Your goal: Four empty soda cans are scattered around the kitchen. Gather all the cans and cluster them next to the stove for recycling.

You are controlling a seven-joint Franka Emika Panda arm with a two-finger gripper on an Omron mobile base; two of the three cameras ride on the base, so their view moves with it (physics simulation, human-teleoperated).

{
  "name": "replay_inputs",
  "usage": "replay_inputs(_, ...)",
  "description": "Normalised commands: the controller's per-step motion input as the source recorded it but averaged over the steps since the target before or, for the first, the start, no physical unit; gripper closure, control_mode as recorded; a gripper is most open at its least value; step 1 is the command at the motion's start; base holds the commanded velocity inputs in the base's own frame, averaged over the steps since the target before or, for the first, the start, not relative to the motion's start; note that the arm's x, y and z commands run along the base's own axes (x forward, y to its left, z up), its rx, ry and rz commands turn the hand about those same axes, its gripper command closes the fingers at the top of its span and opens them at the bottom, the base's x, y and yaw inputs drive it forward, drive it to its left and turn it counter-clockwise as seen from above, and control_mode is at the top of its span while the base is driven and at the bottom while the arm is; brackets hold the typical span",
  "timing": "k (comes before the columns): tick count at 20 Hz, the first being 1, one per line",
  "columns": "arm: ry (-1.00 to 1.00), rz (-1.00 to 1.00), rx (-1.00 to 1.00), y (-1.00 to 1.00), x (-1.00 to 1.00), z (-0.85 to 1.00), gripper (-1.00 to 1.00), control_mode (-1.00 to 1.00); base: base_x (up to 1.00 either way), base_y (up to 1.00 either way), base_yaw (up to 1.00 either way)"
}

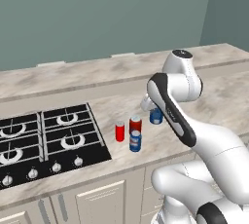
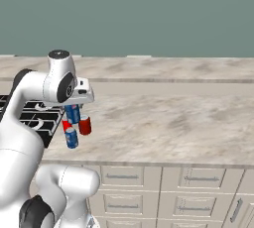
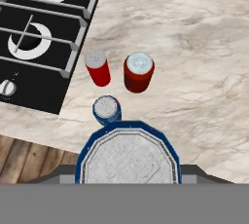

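Blue can (image 3: pixel 127 158) sits nearest us, clamped in our gripper (image 2: pixel 73 107) above the counter (image 1: pixel 214 96). Just past it three cans stand clustered: blue (image 3: pixel 106 109), slim red (image 3: pixel 97 67), wider red (image 3: pixel 138 72). Beyond, the stove (image 3: pixel 34 33). We judge three done; this fourth needs setting down.

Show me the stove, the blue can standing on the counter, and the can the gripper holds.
stove (image 1: pixel 48 135), left base view, black grate.
standing blue can (image 1: pixel 135 141), left base view, its side.
held can (image 3: pixel 127 157), hand view, silvery top.
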Motion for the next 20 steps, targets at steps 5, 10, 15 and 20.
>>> replay_inputs(5, 0.04, 0.00, 0.00, 0.00, -0.01, 0.00, 1.00, -1.00, 0.00, 0.00, 0.00)
replay_inputs(10, 0.00, 0.00, 0.00, 0.00, 0.00, -0.01, 1.00, -1.00, 0.00, 0.00, 0.00)
replay_inputs(15, -0.02, -0.02, 0.00, 0.00, 0.00, -0.12, 1.00, -1.00, 0.00, 0.00, 0.00)
replay_inputs(20, -0.11, -0.01, 0.00, -0.01, -0.09, -0.20, 1.00, -1.00, 0.00, 0.00, 0.00)
